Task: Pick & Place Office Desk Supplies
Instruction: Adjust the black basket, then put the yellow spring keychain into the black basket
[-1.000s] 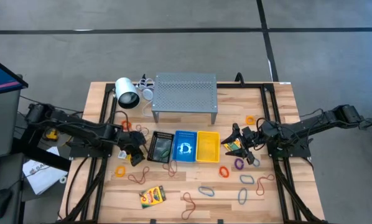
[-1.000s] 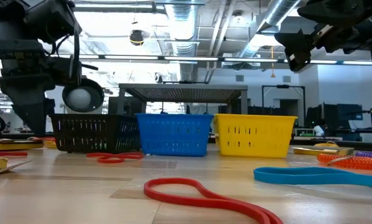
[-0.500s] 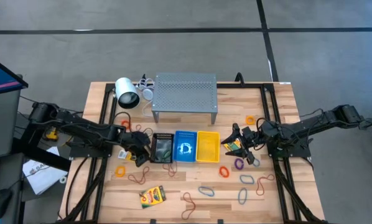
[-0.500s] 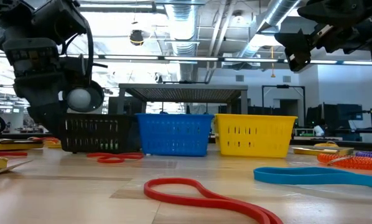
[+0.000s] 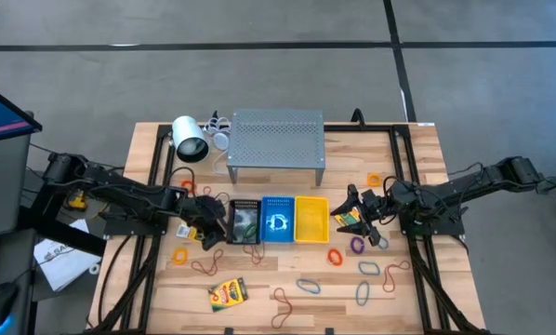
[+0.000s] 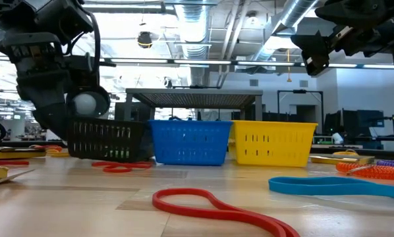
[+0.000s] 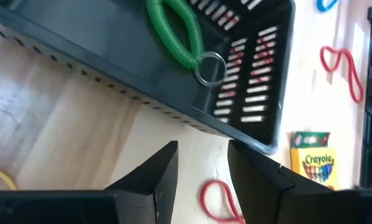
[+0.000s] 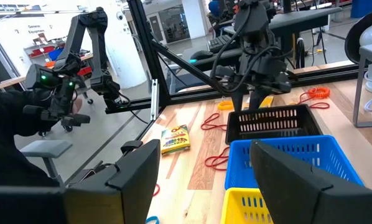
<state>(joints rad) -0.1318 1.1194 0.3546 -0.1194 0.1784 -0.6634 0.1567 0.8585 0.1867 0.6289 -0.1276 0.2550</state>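
Note:
My left gripper [image 5: 211,229] [image 7: 203,149] is open, slanting down at the left wall of the black basket [image 5: 241,221]. A green coiled band with a key ring [image 7: 173,31] lies in that basket. The black basket stands slightly tilted against the blue basket [image 6: 190,141], with the yellow basket [image 6: 273,143] beyond. My right gripper [image 5: 350,214] [image 8: 204,155] hangs open and level, right of the yellow basket. A crayon box [image 5: 349,221] shows right under it in the high view. Another crayon box [image 5: 228,294] and loose rubber bands [image 6: 210,204] lie on the table. My left gripper has its open fingertips [image 7: 168,152] against the outer side of the black basket's left wall [image 7: 195,123], near the wall's near end. The fingers slant down from the table's left. Nothing sits between them. The basket rests on the table, a little tilted.
A grey perforated shelf [image 5: 276,140] and a white cylinder [image 5: 190,140] stand at the far side. Rubber bands lie scattered along the near half, among them a red one [image 7: 217,199] and a blue one [image 6: 335,186]. Dark frame rails [image 5: 152,186] run along both table sides.
My left gripper has gone toward the table's right, up to the black basket, and tipped up a little. The black basket has slid right and tilted. The blue and yellow baskets have shifted slightly right with it. My right gripper kept still.

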